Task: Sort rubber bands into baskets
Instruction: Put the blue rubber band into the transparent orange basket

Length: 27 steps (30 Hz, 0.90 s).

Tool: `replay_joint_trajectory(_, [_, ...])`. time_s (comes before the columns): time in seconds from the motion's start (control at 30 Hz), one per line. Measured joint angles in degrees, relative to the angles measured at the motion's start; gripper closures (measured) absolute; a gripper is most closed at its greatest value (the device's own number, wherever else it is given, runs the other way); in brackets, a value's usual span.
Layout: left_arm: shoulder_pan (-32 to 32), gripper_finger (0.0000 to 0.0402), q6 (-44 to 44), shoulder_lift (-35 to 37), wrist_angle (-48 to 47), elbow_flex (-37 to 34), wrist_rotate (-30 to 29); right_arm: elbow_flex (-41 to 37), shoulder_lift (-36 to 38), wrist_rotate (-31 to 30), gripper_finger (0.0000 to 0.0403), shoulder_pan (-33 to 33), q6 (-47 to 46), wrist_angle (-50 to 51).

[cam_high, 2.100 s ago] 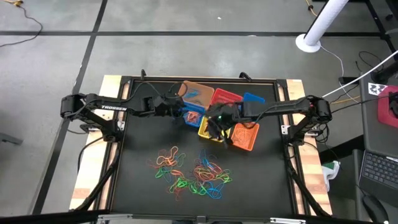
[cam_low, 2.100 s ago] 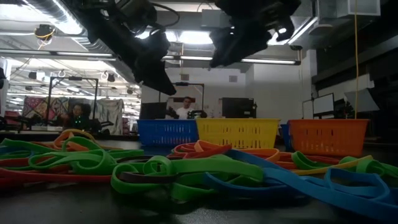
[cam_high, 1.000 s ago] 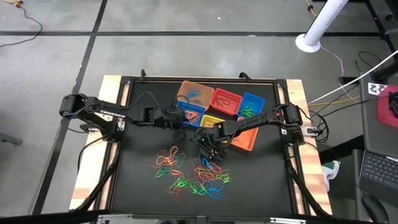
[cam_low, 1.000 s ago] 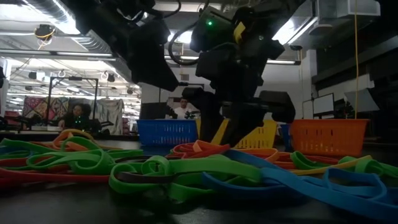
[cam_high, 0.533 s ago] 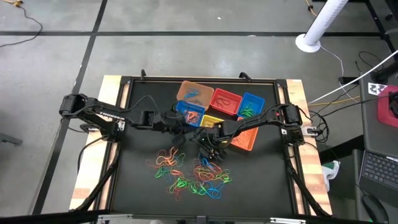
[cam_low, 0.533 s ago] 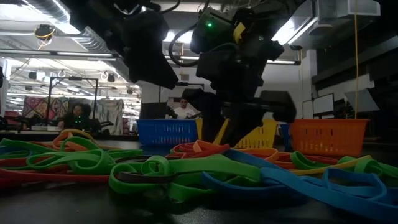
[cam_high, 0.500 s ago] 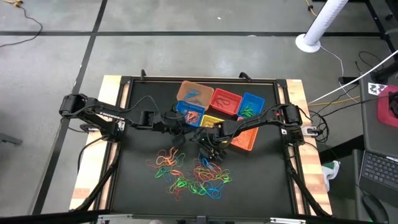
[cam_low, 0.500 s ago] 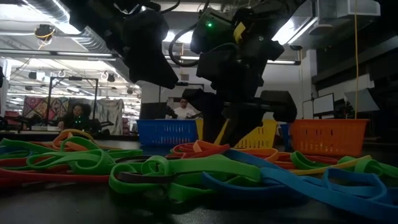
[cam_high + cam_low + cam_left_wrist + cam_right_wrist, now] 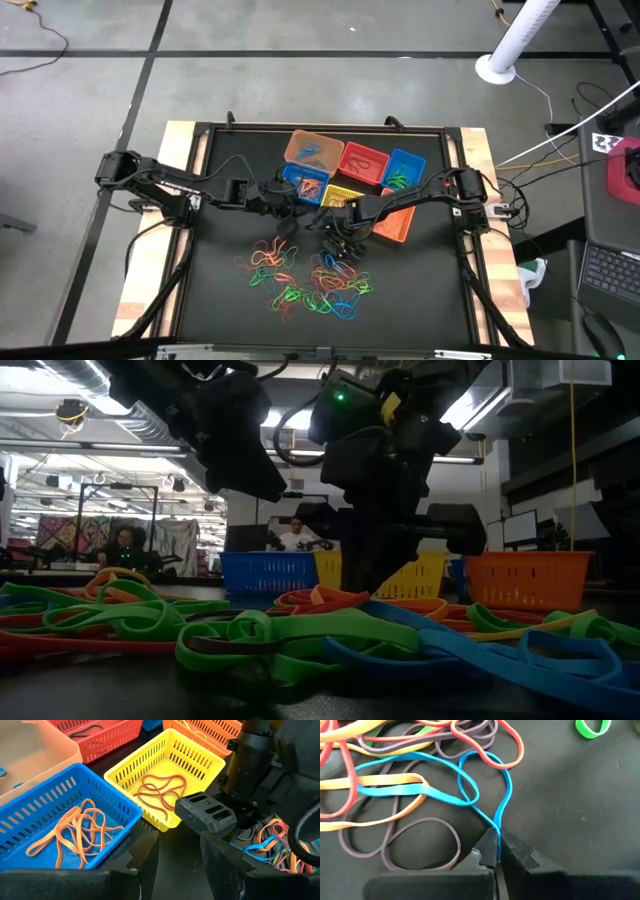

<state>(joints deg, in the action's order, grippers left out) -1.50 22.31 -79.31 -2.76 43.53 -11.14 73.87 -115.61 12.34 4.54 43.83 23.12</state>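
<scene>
Baskets, six, are clustering at the table's far middle. Rubber bands are lying heaped nearer. Right hand is pinching a blue band at the heap's edge; left hand is hovering spread beside the yellow basket.

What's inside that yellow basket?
The yellow basket holds a few dark red rubber bands lying on its floor. One corner is hidden behind the right arm, so anything there cannot be seen.
</scene>
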Motion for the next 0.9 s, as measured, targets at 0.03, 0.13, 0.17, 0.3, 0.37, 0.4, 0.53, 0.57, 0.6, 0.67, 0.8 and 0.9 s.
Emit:
replay_joint_trajectory(0.03, [0.0, 0.0261, 0.3, 0.0, 0.0, 0.0, 0.0, 0.0, 0.5, -0.2, 0.0383, 0.0, 0.0, 0.2])
replay_joint_trajectory(0.13, [0.0, 0.0261, 0.3, 0.1, 0.1, 0.0, 0.0, -0.2, 2.8, -1.4, 0.0389, -0.1, 0.0, 1.6])
replay_joint_trajectory(0.17, [0.0, 0.0261, 0.3, 0.2, 0.1, 0.0, 0.0, -0.2, 3.9, -2.0, 0.0394, -0.1, 0.0, 1.3])
replay_joint_trajectory(0.3, [-0.1, 0.0261, 0.3, 0.7, 0.0, 0.1, 0.4, -0.1, 7.8, -5.8, 0.0397, -0.1, 0.0, 0.9])
replay_joint_trajectory(0.37, [-0.5, 0.0261, 0.3, 1.2, 0.0, 0.1, 1.1, -0.1, 9.5, -7.7, 0.0392, -0.1, 0.0, 1.2])
replay_joint_trajectory(0.4, [-0.8, 0.0261, 0.3, 1.6, 0.0, 0.1, 1.6, -0.1, 10.5, -8.5, 0.0391, -0.1, 0.0, 1.0])
replay_joint_trajectory(0.53, [-2.6, 0.0261, 0.3, 3.1, 0.0, 0.1, 2.1, 0.0, 14.0, -13.0, 0.0394, -0.1, 0.6, 0.3])
replay_joint_trajectory(0.57, [-3.2, 0.0261, 0.3, 3.4, 0.0, 0.1, 2.1, 0.0, 14.6, -14.4, 0.0395, -0.2, 1.2, -0.1])
replay_joint_trajectory(0.6, [-3.7, 0.0261, 0.3, 3.7, 0.0, 0.1, 2.1, 0.0, 15.2, -15.7, 0.0397, -0.4, 1.6, -0.9])
replay_joint_trajectory(0.67, [-4.9, 0.0261, 0.3, 3.9, 0.0, 0.1, 2.2, 0.0, 16.1, -18.6, 0.0399, -1.1, 1.8, -3.1])
replay_joint_trajectory(0.8, [-7.4, 0.0261, 0.4, 3.9, 0.0, 0.1, 2.2, 0.0, 16.6, -23.6, 0.0398, -4.0, 2.1, -8.6])
replay_joint_trajectory(0.9, [-9.2, 0.0261, 0.3, 3.9, 0.0, 0.1, 2.2, 0.0, 16.6, -25.2, 0.0397, -7.3, 3.0, -12.1])
